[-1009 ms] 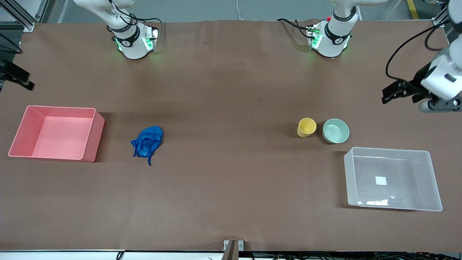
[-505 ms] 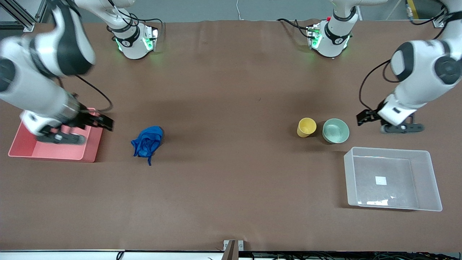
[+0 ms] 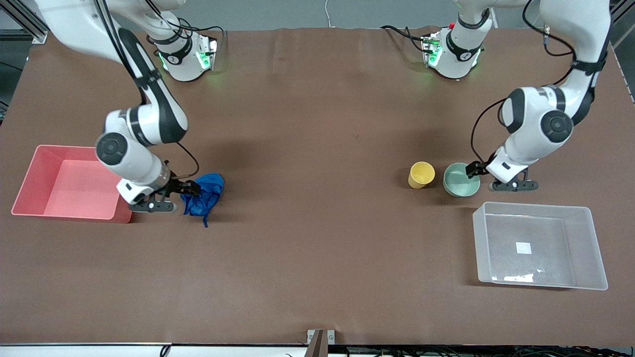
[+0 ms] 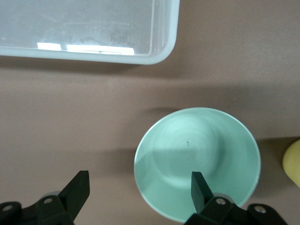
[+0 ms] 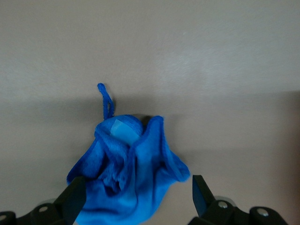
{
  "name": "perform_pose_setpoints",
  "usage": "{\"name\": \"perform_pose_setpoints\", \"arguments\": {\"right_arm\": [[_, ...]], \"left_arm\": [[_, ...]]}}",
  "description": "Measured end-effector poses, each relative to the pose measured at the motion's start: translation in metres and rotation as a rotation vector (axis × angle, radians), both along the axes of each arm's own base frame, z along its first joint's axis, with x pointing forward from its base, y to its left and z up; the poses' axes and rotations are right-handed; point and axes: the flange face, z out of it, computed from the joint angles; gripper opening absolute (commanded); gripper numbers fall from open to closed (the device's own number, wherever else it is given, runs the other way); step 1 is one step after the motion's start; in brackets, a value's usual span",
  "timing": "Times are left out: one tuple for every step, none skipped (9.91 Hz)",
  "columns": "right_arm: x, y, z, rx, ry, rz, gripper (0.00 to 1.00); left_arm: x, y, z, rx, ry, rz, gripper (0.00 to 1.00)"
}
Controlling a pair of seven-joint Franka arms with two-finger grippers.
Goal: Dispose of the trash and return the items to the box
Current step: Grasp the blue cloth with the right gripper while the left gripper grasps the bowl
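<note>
The trash, a blue wad (image 3: 204,194), lies on the table beside the pink bin. My right gripper (image 3: 187,189) is open at the wad's bin-side edge; in the right wrist view its fingers (image 5: 75,197) stand either side of the wad (image 5: 126,176). The mint-green bowl (image 3: 461,180) and the yellow cup (image 3: 421,174) stand side by side. My left gripper (image 3: 475,169) is open at the bowl's rim. In the left wrist view one finger (image 4: 199,187) is over the inside of the bowl (image 4: 197,154) and the other is outside it. The clear box (image 3: 540,206) stands nearer to the front camera than the bowl.
The pink bin (image 3: 69,216) stands at the right arm's end of the table, with the right arm's wrist over its corner. The clear box's wall (image 4: 164,47) and an edge of the yellow cup (image 4: 293,161) show in the left wrist view.
Both arms have swung in from the table's ends. The right gripper moved from over the pink bin to the blue wad. The left gripper moved to the bowl's rim.
</note>
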Motion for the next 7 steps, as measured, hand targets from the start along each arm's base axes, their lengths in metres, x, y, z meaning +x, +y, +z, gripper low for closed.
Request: {"name": "perform_pose_setpoints", "arguments": {"right_arm": [[-0.001, 0.005, -0.016, 0.003, 0.0, 0.009, 1.0], [-0.002, 0.01, -0.026, 0.005, -0.002, 0.016, 0.97], [-0.003, 0.013, -0.033, 0.01, -0.019, 0.019, 0.88], [-0.006, 0.013, -0.041, 0.016, -0.041, 0.019, 0.63], [-0.013, 0.012, -0.05, 0.017, -0.04, 0.019, 0.34], [-0.018, 0.011, -0.055, 0.014, -0.026, 0.019, 0.1], [-0.019, 0.01, -0.056, 0.013, -0.019, 0.017, 0.01]], "left_arm": [[0.0, -0.002, -0.012, 0.0, -0.005, -0.004, 0.7], [0.0, -0.006, -0.022, -0.002, -0.006, -0.003, 0.47], [-0.001, -0.01, -0.03, -0.003, 0.002, 0.007, 0.16], [-0.003, -0.012, -0.036, -0.003, 0.013, 0.009, 0.07], [-0.004, -0.012, -0.04, -0.003, 0.019, 0.008, 0.0], [-0.004, -0.012, -0.041, -0.003, 0.022, 0.008, 0.0], [-0.004, -0.012, -0.04, -0.003, 0.019, 0.007, 0.0]]}}
